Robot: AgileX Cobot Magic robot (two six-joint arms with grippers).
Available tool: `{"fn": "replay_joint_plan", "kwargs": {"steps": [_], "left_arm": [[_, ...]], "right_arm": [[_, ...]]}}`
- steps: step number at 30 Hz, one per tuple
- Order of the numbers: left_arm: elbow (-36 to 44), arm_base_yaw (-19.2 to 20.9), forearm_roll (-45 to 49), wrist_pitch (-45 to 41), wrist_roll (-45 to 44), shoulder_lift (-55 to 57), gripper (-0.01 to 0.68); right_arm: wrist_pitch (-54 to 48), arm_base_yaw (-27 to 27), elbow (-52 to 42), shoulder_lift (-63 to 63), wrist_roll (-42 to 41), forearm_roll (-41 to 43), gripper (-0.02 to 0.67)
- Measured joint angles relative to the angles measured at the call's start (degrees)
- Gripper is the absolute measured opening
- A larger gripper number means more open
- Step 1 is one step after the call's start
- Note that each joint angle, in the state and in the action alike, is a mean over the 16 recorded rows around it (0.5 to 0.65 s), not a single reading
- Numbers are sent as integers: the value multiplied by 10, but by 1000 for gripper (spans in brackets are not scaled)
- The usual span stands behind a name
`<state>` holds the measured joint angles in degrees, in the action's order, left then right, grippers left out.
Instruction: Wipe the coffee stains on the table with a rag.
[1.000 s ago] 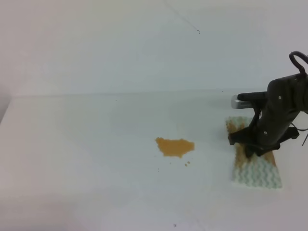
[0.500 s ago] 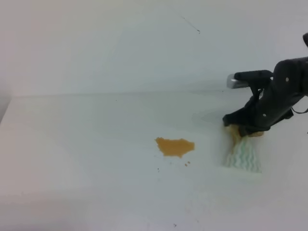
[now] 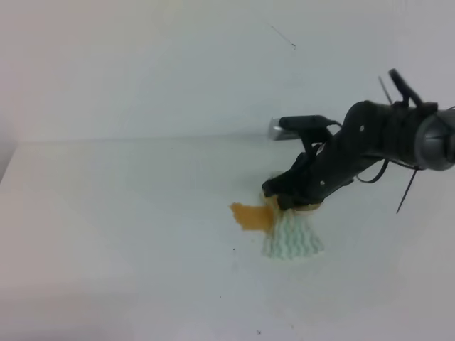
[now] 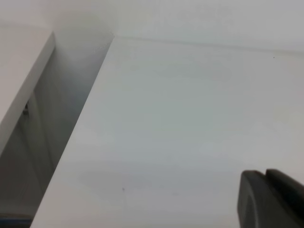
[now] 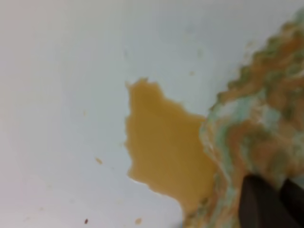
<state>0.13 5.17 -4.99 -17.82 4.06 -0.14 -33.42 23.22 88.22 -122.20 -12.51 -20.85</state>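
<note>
The rag (image 3: 291, 238) now lies just right of centre in the exterior high view, bunched at its top and fanning out below, with its left edge over the right side of the coffee stains (image 3: 250, 216). A second ago it lay flat and spread out near the right edge of the frame, well apart from the blotch; half a second ago it was already gathered and lifted at one end, still on the right side and clear of the blotch. In the right wrist view the rag (image 5: 251, 128) fills the right side of the frame, its green waves and brown blotches crumpled, and its edge overlaps the right part of the coffee stains (image 5: 161, 152), which sit at the centre with small droplets to the lower left.

The right pincer (image 3: 288, 200) is closed on the bunched upper end of the rag, its dark arm reaching in from the right edge toward the centre. A second ago it stood open over the flat cloth far to the right.

The white counter (image 3: 128, 227) carries all this; the blotch's left part is in the same place as before. In the left wrist view only a dark corner of the left pincer (image 4: 270, 202) shows at the lower right above the bare counter (image 4: 180, 123), and I cannot tell whether it is open or closed.
</note>
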Motion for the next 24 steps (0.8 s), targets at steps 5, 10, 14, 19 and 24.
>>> {"fn": "replay_joint_plan", "kwargs": {"steps": [5,10,14,19,24], "left_arm": [[0,0,0,0,0,0,-2],[0,0,0,0,0,0,-2],[0,0,0,0,0,0,-2],[-1,0,0,0,0,1,-2],[-1,0,0,0,0,1,-2]], "right_arm": [[17,27,10,-34,-3,-8,17],[26,52,28,-58,-3,-14,16],[32,70,50,-67,-5,-20,16],[39,87,79,-72,-7,-24,15],[45,95,98,-78,-7,-26,15]]}}
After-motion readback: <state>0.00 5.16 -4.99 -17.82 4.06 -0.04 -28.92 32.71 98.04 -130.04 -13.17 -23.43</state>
